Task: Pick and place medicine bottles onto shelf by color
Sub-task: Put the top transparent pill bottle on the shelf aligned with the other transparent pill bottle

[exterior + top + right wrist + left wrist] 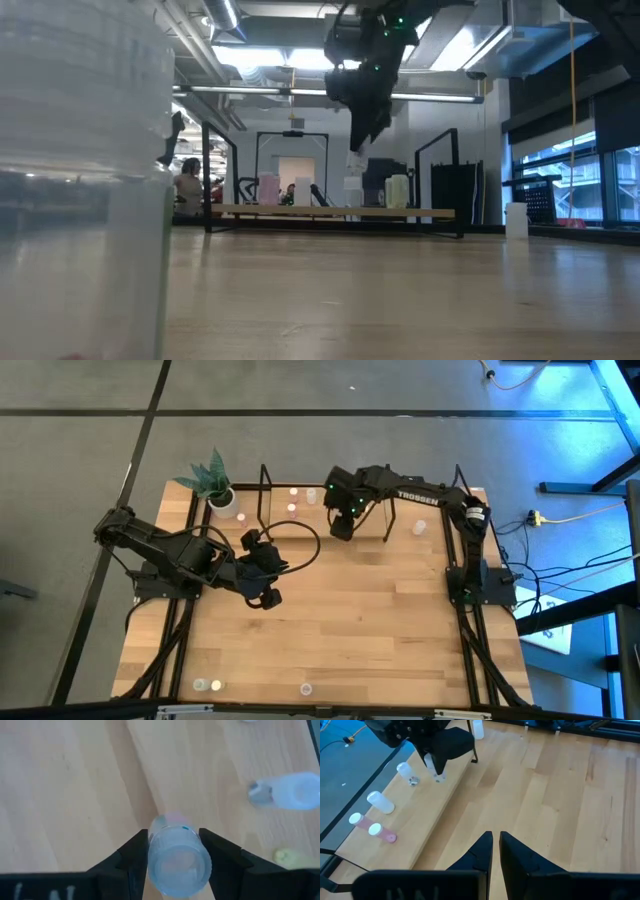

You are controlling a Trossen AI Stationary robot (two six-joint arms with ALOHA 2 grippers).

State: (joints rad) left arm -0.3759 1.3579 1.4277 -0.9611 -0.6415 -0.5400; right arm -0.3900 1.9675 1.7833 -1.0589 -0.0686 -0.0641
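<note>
Bottle (177,860) sits between right claw (172,851) fingers above shelf (375,520), grip unclear. Left claw (495,851) clenched empty over mid tabletop (380,610).

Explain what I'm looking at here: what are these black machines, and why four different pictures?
Two robot arms work at a wooden table. One picture looks down from above, one looks level across the tabletop, and one comes from each arm's wrist. The right gripper hangs over the shelf with a small bottle between its fingers. The left gripper waits shut above bare wood. More bottles are on the shelf, a few sit near the table's front edge, and a plant stands in a corner.
</note>
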